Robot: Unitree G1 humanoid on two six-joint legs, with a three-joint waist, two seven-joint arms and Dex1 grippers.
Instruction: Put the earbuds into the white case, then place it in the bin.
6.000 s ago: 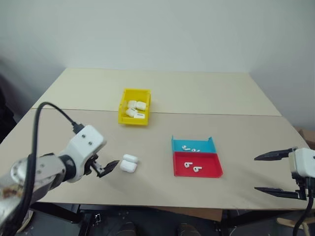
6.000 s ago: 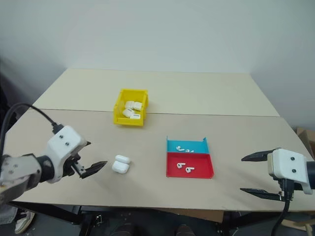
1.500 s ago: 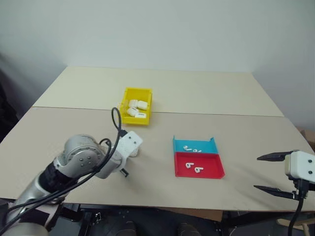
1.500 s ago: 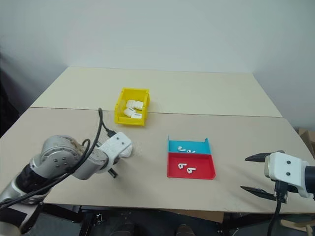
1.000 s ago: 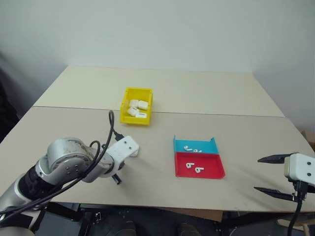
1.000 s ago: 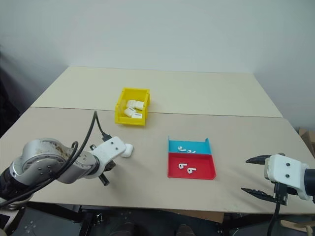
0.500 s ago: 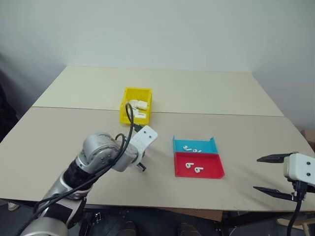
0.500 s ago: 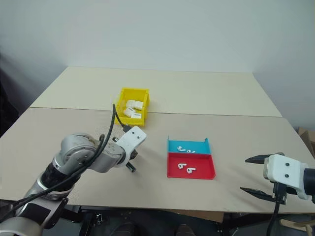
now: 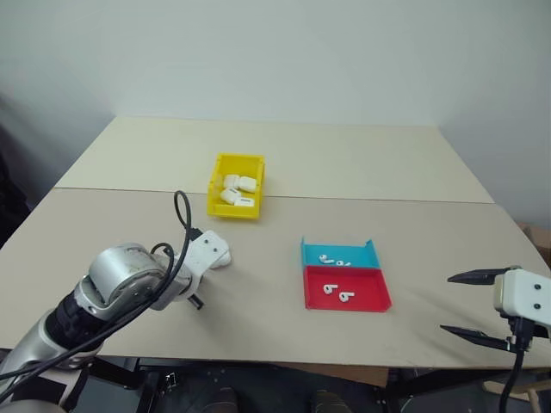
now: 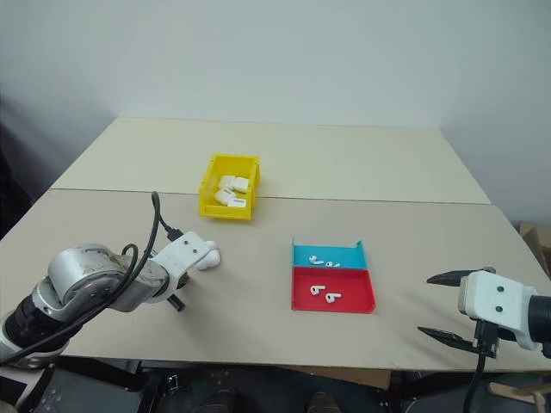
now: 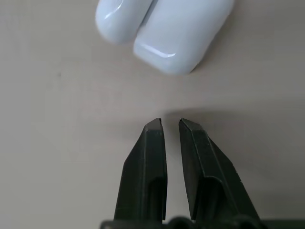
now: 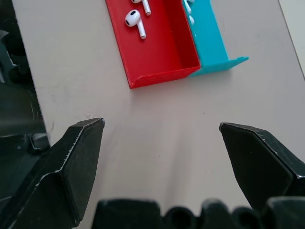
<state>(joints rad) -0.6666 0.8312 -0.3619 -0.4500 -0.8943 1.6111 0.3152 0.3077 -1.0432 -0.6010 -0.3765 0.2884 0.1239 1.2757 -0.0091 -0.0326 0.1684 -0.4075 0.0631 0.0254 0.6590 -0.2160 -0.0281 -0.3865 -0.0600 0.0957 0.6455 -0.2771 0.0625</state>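
Observation:
The white case (image 9: 220, 256) lies on the table with its smaller lid part beside its body (image 11: 183, 28). My left gripper (image 11: 167, 125) is shut and empty, its tips on the near side of the case and a short gap away from it. In the head views it shows as the left gripper (image 9: 196, 301). Two earbuds (image 9: 336, 293) lie in the red tray (image 9: 375, 301), and more earbuds (image 9: 334, 259) lie in the blue tray. The yellow bin (image 9: 234, 212) stands farther back. My right gripper (image 9: 448, 303) hangs open at the right, well away from the trays.
Several similar white cases (image 9: 237, 189) sit inside the bin. The blue tray (image 9: 337, 249) touches the red one's far side. A black cable (image 9: 182, 215) loops over my left wrist. The table's front edge runs just below both arms.
My left arm has swung back to the left after reaching right half a second ago. The white case lies farther up the table than six seconds ago. The right arm has kept still.

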